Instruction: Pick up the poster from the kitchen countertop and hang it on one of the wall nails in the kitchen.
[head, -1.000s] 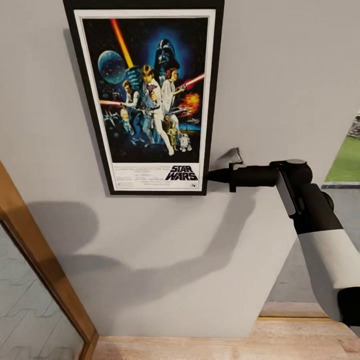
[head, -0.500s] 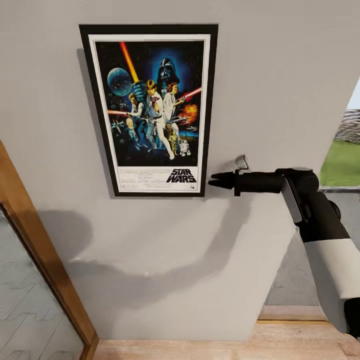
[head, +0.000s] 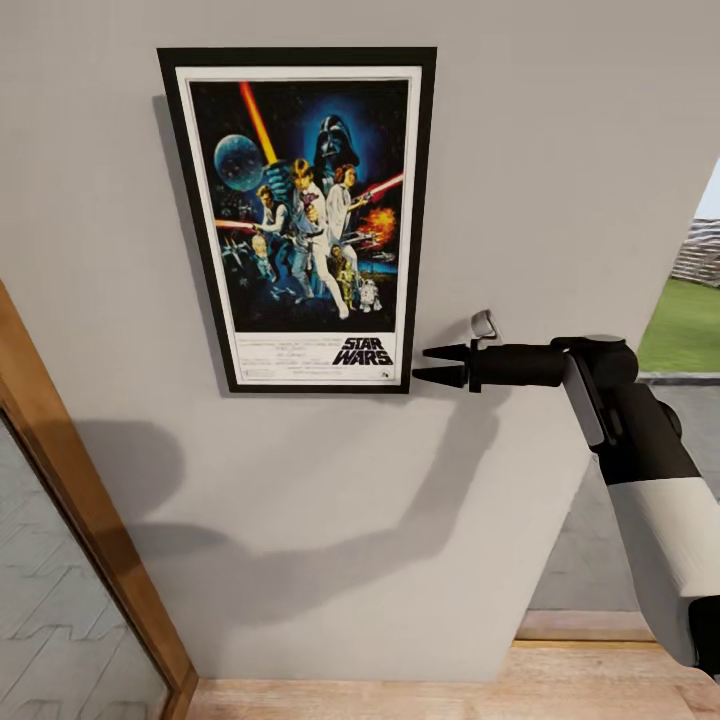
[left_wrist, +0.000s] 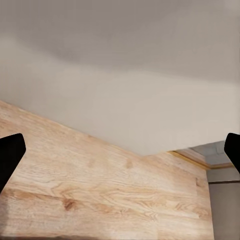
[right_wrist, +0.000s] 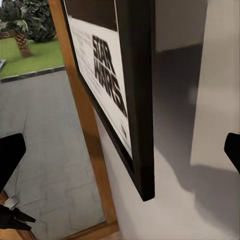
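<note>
The poster (head: 300, 215) hangs flat on the wall (head: 560, 150). The right hand (head: 437, 364), fingers parted and empty, sits just beside its lower corner. Hanging looks done; next, I judge, draw the arm clear without nudging the frame.

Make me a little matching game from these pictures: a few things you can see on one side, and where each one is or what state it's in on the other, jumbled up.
Things:
1. poster
2. right gripper
3. wooden floor
4. grass

Descriptions:
A. green, outdoors past the wall's right edge
B. flat against the grey wall, hanging free
C. fingers apart, just right of the poster's lower corner
D. pale planks at the foot of the wall

Pairs: 1-B, 2-C, 3-D, 4-A
</note>
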